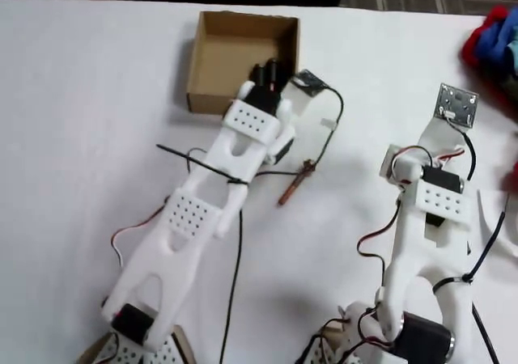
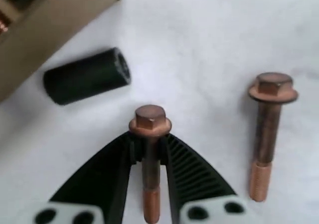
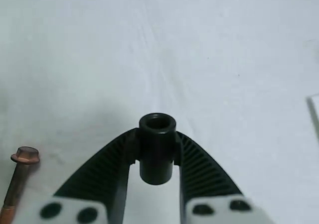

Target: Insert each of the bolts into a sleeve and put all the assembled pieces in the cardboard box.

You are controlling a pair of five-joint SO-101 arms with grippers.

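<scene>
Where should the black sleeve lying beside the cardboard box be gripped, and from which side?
Probably across the middle of the sleeve, from above, jaws closing on its round sides: it lies flat, and the cardboard box close beside it crowds a level approach.
</scene>
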